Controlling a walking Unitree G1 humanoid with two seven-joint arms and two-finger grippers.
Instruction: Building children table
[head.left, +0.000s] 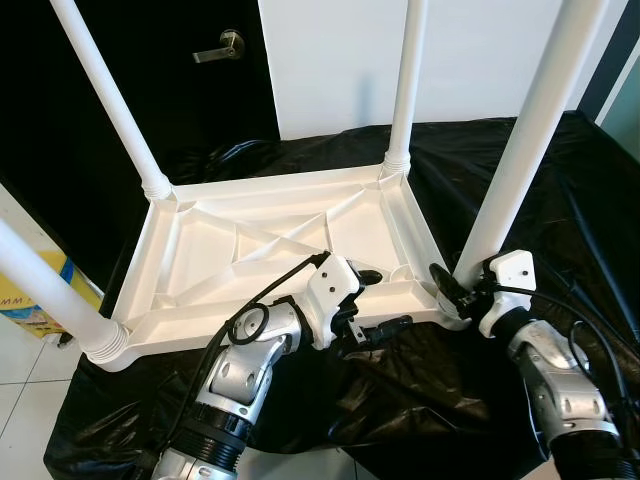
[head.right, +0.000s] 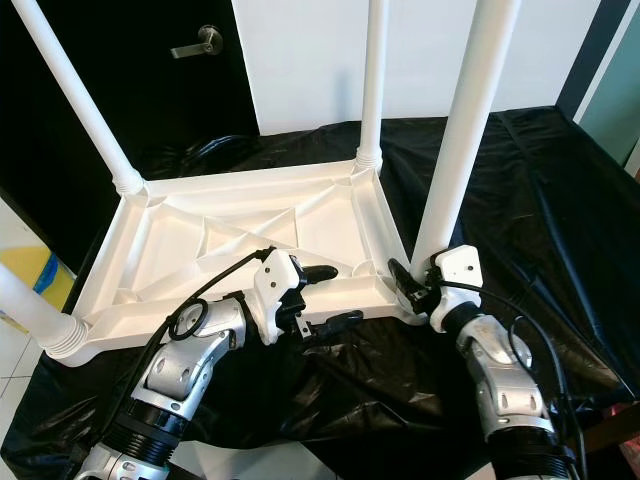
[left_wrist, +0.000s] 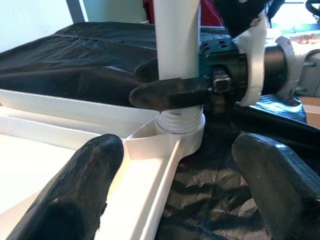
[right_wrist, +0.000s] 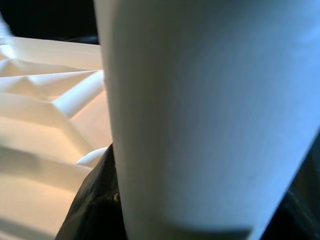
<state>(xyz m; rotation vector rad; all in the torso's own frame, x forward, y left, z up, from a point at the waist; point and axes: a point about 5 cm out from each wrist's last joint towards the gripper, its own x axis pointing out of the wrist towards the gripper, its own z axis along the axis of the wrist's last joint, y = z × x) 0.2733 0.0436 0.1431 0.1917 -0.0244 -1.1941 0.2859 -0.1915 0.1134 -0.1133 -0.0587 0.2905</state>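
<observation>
Four white legs stand up from the upturned tabletop (head.left: 270, 235), which lies ribbed underside up on a black sheet (head.left: 420, 390) spread over a work table. The right gripper (head.left: 447, 287) pinches the base of the near right leg (head.left: 525, 140) just above its corner socket, its black fingers (left_wrist: 170, 92) pressed against either side of the tube. The left gripper (head.left: 375, 300) hovers at the tabletop's near rim beside that corner, fingers spread, one over the tray and one over the sheet. A dark door with a lever handle (head.left: 222, 46) stands behind.
</observation>
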